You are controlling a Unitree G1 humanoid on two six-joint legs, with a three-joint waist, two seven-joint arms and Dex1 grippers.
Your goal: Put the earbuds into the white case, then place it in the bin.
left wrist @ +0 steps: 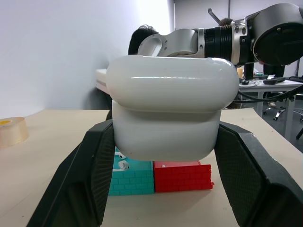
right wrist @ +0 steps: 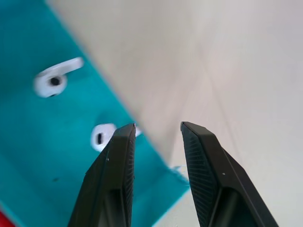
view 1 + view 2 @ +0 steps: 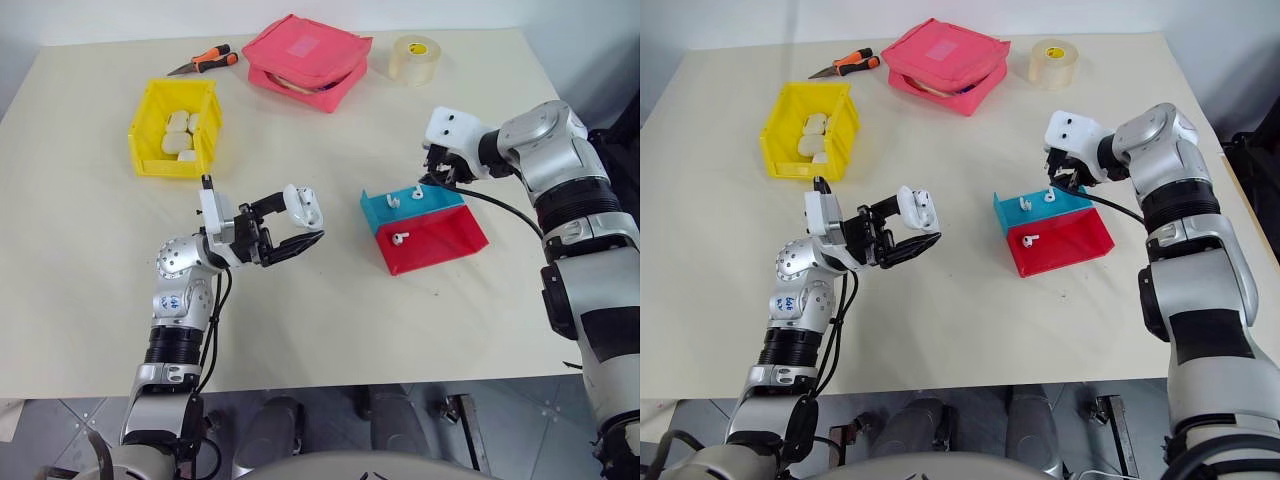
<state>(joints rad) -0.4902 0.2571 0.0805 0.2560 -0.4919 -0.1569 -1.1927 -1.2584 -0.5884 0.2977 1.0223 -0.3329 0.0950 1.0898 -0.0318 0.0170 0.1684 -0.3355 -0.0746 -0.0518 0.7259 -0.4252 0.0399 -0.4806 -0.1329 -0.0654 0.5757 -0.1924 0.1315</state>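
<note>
Left gripper (image 3: 297,228) pinching the white case (image 3: 302,205), which I'm holding above the table (image 3: 90,280).
Farther out, my right gripper (image 2: 156,126), fingers parted and empty, hangs over two earbuds (image 2: 56,78) in the blue tray (image 3: 440,200); beyond sits the bin (image 3: 150,110).

Silver-grey jointed arms, black cables, black ribbed-fingered end effectors on white mounts.

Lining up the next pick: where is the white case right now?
The white case is off the table, clamped in the left gripper, lid open, left of the blue tray and below-right of the yellow bin.
</note>
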